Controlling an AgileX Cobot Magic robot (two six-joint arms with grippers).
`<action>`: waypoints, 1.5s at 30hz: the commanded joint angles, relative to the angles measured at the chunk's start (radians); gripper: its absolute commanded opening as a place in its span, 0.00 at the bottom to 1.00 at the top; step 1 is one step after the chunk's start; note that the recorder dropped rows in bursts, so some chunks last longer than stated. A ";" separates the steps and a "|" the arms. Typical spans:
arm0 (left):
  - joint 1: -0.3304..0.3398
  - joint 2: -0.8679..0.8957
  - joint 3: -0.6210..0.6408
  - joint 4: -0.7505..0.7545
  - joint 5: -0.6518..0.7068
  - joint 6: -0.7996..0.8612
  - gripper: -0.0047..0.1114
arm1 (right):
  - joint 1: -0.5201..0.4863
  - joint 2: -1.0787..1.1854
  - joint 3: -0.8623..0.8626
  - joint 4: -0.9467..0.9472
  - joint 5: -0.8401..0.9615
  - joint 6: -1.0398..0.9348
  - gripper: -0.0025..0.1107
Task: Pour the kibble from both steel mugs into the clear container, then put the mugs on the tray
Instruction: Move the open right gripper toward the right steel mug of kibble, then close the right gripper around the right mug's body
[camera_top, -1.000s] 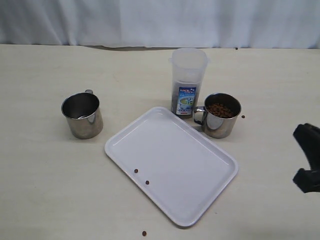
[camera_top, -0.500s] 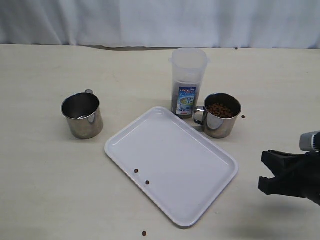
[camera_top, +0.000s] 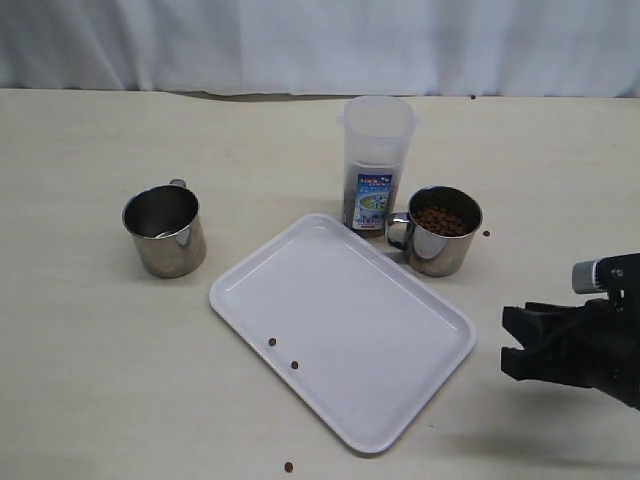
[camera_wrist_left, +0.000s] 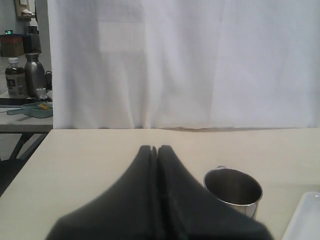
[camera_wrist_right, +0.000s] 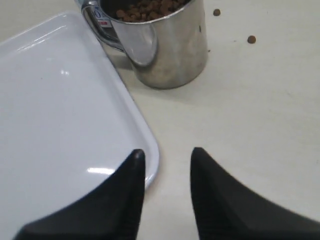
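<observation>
a pale table (camera_top: 90, 350) carries the white tray (camera_top: 340, 325), the clear container (camera_top: 377, 150) just behind it. one shiny steel mug (camera_top: 165, 232) stands empty left of the tray; the other steel mug (camera_top: 441, 245), beside the container, holds reddish kibble (camera_top: 440, 219). the left gripper (camera_wrist_left: 152, 148) is clenched empty, the right gripper (camera_top: 508, 342) parted near the tray.
</observation>
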 joint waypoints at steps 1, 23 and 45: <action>-0.007 -0.003 0.003 0.005 -0.005 -0.002 0.04 | 0.003 0.004 -0.004 0.006 -0.071 -0.097 0.36; -0.007 -0.003 0.003 0.005 -0.005 -0.002 0.04 | 0.003 0.397 -0.103 0.020 -0.484 -0.196 0.67; -0.007 -0.003 0.003 0.006 -0.012 -0.002 0.04 | 0.003 0.551 -0.289 -0.032 -0.496 -0.196 0.77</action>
